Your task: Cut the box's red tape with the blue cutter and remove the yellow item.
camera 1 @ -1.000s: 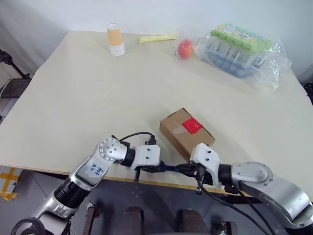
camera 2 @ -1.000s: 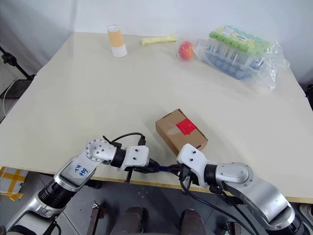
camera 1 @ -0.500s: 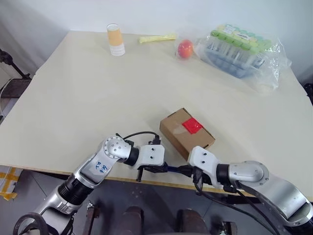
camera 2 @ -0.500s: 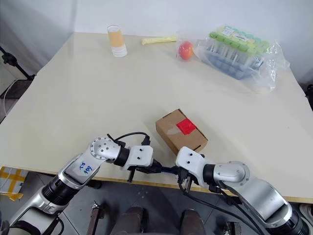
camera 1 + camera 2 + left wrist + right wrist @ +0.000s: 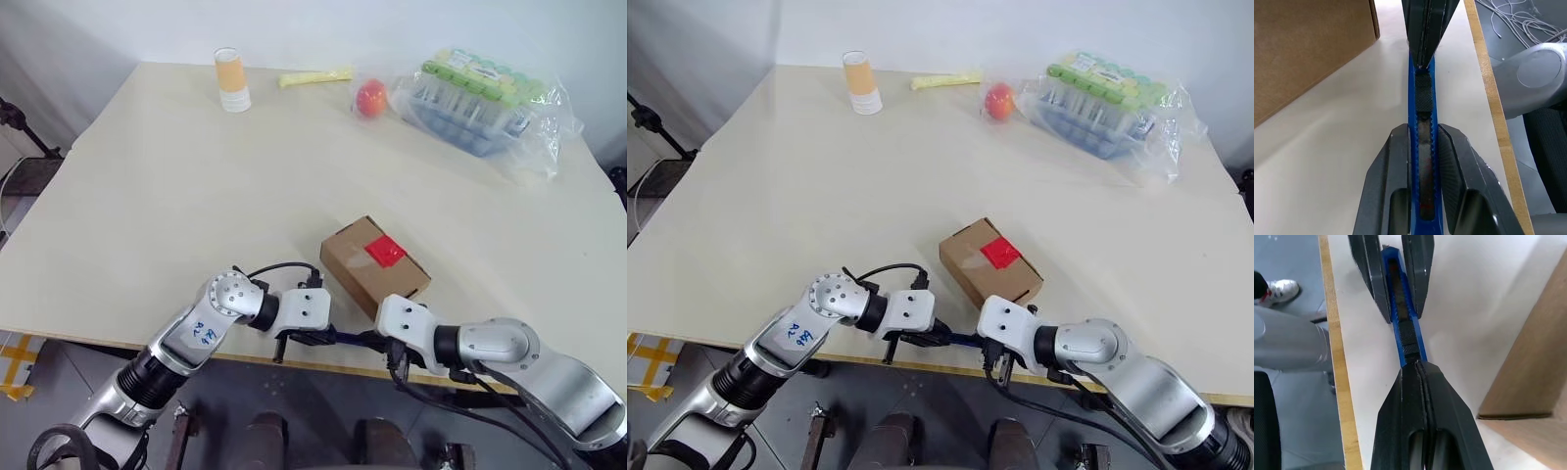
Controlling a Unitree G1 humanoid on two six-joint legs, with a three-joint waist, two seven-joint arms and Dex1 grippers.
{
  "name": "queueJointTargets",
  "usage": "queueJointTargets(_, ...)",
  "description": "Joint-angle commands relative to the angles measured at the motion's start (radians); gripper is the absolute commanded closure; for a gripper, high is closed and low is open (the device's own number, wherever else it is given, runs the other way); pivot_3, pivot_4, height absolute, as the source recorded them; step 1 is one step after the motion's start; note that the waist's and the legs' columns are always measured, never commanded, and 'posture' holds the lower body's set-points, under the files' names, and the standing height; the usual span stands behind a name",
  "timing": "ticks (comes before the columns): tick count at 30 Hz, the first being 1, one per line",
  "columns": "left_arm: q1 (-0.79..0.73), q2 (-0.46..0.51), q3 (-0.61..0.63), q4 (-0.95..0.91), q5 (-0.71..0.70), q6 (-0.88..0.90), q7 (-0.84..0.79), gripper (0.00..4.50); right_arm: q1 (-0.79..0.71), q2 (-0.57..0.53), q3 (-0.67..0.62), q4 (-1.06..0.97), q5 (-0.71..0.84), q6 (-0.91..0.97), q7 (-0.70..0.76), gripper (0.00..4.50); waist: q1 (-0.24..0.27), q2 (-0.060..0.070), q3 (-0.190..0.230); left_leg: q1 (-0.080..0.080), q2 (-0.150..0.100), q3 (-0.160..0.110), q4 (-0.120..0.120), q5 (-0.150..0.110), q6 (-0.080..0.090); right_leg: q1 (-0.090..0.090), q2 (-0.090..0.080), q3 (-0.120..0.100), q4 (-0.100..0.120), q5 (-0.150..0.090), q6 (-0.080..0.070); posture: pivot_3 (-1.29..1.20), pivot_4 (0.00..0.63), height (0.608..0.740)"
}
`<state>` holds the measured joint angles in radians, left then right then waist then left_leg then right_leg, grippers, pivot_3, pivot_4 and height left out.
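Note:
The brown box (image 5: 372, 262) lies near the table's front edge, its red tape (image 5: 384, 251) facing up. Just in front of it, the blue cutter (image 5: 348, 337) hangs level along the edge between my two grippers. My left gripper (image 5: 1423, 134) is shut on the cutter's handle, one finger (image 5: 1398, 161) on each side. My right gripper (image 5: 1418, 364) is shut on the other end of the cutter (image 5: 1405, 328), fingers pressed together. In the right wrist view the box wall (image 5: 1542, 372) stands close beside the cutter. The yellow item is at the table's far side.
At the table's far side stand an orange-and-white cup (image 5: 231, 80), a pale yellow strip (image 5: 315, 75), a red-orange fruit (image 5: 370, 98) and a clear bag of green-capped tubes (image 5: 480, 98). The table's front edge (image 5: 147, 345) runs right under both grippers.
Both grippers keep hold of the cutter at the front edge. My right wrist has rolled a little. The box has not moved.

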<state>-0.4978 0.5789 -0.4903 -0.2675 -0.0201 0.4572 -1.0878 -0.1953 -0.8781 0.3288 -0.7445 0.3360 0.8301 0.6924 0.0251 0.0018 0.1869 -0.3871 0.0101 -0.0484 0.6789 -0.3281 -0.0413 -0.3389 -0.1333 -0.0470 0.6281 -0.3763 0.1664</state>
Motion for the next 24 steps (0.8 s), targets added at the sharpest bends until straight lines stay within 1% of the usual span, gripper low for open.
queueJointTargets(1, 0.004, 0.0, -0.023, -0.012, 0.008, 0.015, -0.007, 4.06, 0.018, -0.011, 0.02, 0.021, -0.022, 0.021, 0.012, 4.5, 0.0, 0.0, 0.0, 0.0, 0.0, 0.0, 0.0, 0.0, 0.0, 0.0, 0.0, 0.0, 0.0, 0.0, 0.0, 0.0, 0.15, 0.74)
queueJointTargets(7, 0.001, -0.005, -0.023, -0.012, 0.01, 0.018, -0.002, 4.06, -0.005, 0.025, 0.039, 0.02, -0.014, 0.035, 0.006, 4.5, -0.001, 0.0, -0.001, 0.0, 0.0, 0.0, 0.0, 0.0, 0.0, 0.0, 0.0, 0.0, 0.0, 0.0, 0.0, 0.0, 0.15, 0.74)
queueJointTargets(18, -0.004, -0.01, -0.023, -0.006, 0.01, 0.012, -0.002, 4.06, -0.001, 0.088, 0.018, 0.004, 0.021, 0.064, 0.008, 4.5, -0.002, -0.001, -0.002, 0.0, 0.0, 0.0, 0.0, 0.0, 0.0, 0.0, 0.0, 0.0, 0.0, 0.0, 0.0, 0.0, 0.15, 0.74)
queueJointTargets(24, -0.008, -0.014, -0.025, 0.0, 0.011, 0.008, -0.005, 4.06, -0.002, 0.102, 0.029, 0.003, 0.01, 0.062, 0.012, 4.5, -0.001, -0.001, -0.002, 0.0, 0.0, 0.0, 0.0, 0.0, 0.0, 0.0, 0.0, 0.0, 0.0, 0.0, 0.0, 0.0, 0.15, 0.74)
